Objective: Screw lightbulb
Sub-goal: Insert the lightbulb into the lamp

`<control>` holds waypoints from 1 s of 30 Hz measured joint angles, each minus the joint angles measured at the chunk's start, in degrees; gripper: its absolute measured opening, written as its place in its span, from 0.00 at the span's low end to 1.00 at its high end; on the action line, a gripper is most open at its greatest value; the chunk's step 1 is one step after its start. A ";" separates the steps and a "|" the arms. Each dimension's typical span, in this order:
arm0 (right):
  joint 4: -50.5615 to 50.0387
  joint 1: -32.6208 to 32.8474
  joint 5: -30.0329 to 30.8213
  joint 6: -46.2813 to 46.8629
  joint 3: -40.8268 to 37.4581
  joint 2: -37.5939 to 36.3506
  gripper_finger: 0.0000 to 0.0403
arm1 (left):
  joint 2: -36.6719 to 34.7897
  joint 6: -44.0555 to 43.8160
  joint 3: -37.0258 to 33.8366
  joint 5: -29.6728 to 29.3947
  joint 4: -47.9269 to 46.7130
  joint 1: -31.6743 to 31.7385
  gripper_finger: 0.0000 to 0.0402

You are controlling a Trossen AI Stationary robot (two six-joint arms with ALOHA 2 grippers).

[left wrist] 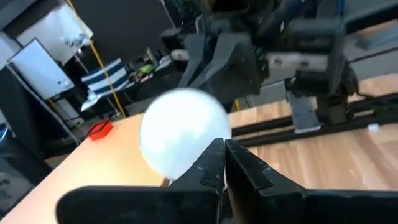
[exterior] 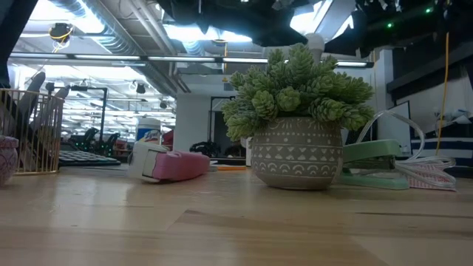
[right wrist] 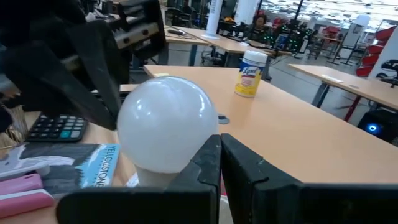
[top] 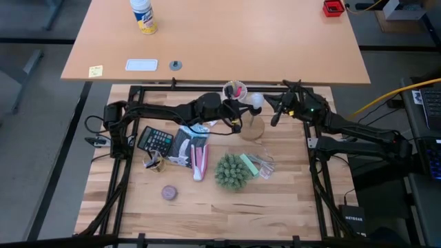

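A white lightbulb [top: 255, 101] stands at the table's [top: 289, 207] far edge between two robot arms. The left hand [top: 239, 117] and right hand [top: 274, 114] flank it, both fully closed and gripping nothing.

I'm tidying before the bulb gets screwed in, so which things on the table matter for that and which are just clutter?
For the job: lightbulb; wooden disc beneath it; left gripper and right gripper, both shut.

Lying about: calculator, potted plant, pink stapler, green stapler, pinkish-purple puck.

Glossy white lightbulb [right wrist: 166, 123], wooden table [top: 275, 207]
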 joint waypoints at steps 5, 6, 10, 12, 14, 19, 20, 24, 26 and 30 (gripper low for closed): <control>0.00 -0.02 -1.63 0.20 0.02 0.00 0.04 | 0.00 -0.06 0.00 -1.28 -3.09 0.69 0.01; 0.00 0.00 -1.68 0.20 0.02 -0.02 0.04 | 0.00 -0.05 0.00 -1.32 -3.25 0.86 0.01; -0.55 0.00 -1.68 0.20 0.06 -0.15 0.04 | 0.00 0.50 0.00 -2.02 -3.31 1.39 0.01; -1.00 0.00 -1.81 0.21 0.08 -0.15 0.04 | 0.00 0.51 0.00 -2.50 -3.45 1.61 0.01; -1.53 0.02 -2.28 0.85 0.09 -0.15 0.04 | 0.00 0.55 0.00 -2.75 -3.96 2.01 0.01; -2.25 0.14 -7.70 1.63 0.07 -0.02 0.04 | 0.00 0.61 0.00 -3.22 -4.24 2.88 0.01; -2.18 0.14 -8.42 2.27 0.07 -0.04 0.04 | 0.00 0.58 0.00 -3.18 -4.18 3.06 0.01; -3.15 0.13 -8.82 2.89 0.07 -0.04 0.04 | 0.00 0.68 0.00 -2.98 -4.14 3.54 0.01; -3.40 0.13 -9.28 2.98 0.07 -0.04 0.04 | 0.00 0.63 0.00 -2.96 -4.16 3.79 0.01; -3.77 0.13 -10.28 3.02 0.04 -0.29 0.04 | 0.00 2.42 0.00 -4.03 -4.50 3.88 0.01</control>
